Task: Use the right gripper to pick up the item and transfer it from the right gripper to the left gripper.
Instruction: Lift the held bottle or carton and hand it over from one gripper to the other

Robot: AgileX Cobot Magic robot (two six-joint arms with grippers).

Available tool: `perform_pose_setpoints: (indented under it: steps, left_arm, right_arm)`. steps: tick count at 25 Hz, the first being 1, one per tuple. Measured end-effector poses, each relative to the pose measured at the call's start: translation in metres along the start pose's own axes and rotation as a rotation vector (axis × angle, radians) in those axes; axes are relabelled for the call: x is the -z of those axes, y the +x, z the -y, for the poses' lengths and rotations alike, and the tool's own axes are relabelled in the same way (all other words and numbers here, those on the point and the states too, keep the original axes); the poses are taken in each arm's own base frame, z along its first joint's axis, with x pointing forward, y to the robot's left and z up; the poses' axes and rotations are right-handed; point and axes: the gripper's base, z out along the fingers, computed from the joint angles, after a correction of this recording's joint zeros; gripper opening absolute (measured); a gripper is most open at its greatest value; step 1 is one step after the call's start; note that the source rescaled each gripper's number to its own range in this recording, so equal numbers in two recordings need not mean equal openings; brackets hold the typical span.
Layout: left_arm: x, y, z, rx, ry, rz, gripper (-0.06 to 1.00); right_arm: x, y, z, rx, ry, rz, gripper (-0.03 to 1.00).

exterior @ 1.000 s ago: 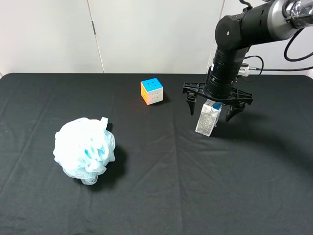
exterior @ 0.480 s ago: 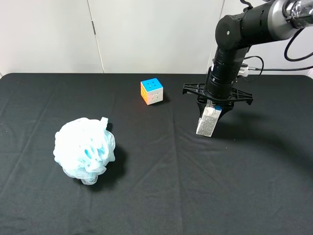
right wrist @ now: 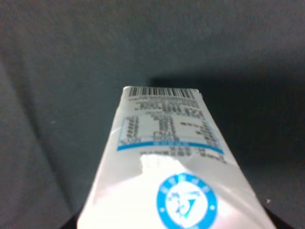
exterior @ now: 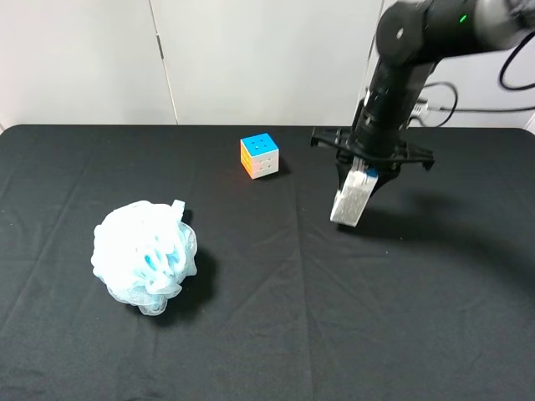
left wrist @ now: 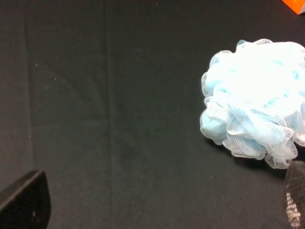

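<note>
light: bright, even | glare: pouf [left wrist: 252, 95] washed out | blur: carton [right wrist: 167, 157] near end soft | shadow: beyond carton

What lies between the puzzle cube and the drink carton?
Nothing: in the exterior high view, only bare black cloth separates the puzzle cube from the drink carton, which the right end effector holds.

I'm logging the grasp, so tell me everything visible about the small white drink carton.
The carton is a small, slim white box, cardboard by its look, with a speckled grey side, a barcode, fine print and a round blue logo. It is tilted, right of the puzzle cube, its top pinched by the shut right end effector. Whether its lower end touches the black cloth is unclear.
</note>
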Motion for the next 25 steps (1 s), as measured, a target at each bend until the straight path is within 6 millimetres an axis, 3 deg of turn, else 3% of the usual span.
perform_pose_setpoints:
  steps: [6,15,25]
  left_arm:
    - [0.000,0.000,0.000,0.000,0.000,0.000,0.95]
    - [0.000,0.000,0.000,0.000,0.000,0.000,0.95]
    - [0.000,0.000,0.000,0.000,0.000,0.000,0.95]
  right_arm:
    - [0.039,0.007,0.003,0.068,-0.029,0.034,0.00]
    - [0.087,0.020,0.011,0.323,-0.065,0.102,0.00]
    - [0.122,0.045,0.011,0.685,-0.195,0.071,0.00]
